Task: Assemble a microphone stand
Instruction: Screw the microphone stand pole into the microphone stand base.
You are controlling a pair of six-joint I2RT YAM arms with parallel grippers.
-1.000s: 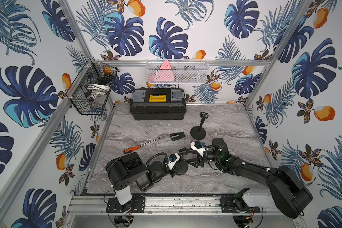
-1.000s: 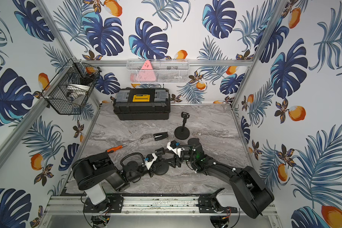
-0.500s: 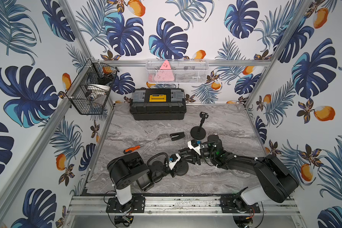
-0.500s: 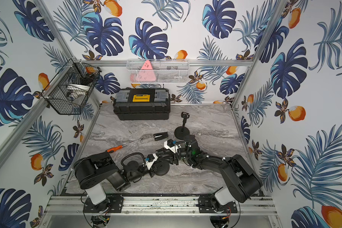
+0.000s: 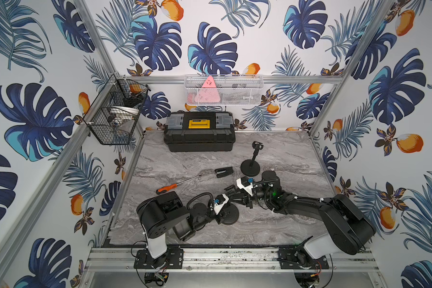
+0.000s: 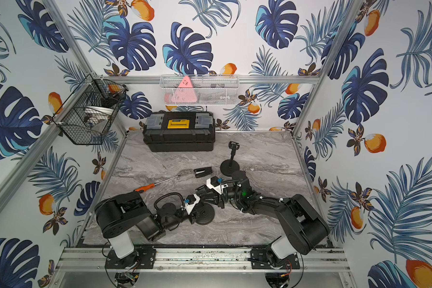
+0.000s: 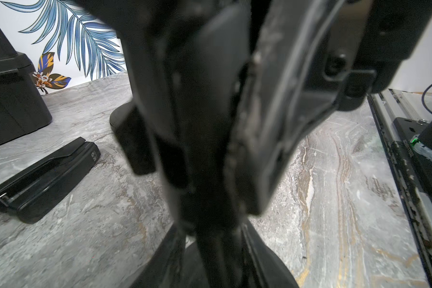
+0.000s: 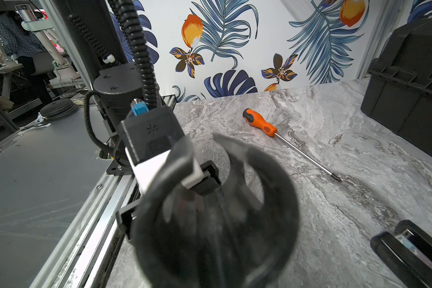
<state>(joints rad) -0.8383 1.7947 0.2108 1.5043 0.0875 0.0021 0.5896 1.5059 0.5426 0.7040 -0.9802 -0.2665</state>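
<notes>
An orange screwdriver [image 5: 165,188] lies left on the surface [image 5: 284,224]. Near centre, the left gripper [image 5: 223,210] sits at the stand's round base [image 5: 233,216]; I cannot tell how wide its jaws stand. Just right, the right gripper [image 5: 231,194] has its jaws pinched narrow on a blurred black clip [image 8: 272,224].

Apparently two bases [image 5: 250,168] [image 5: 233,216], one screwdriver [image 5: 175,185]

No writing can be read; the stapler [image 7: 43,179] bears small print too blurred to make out.
</notes>
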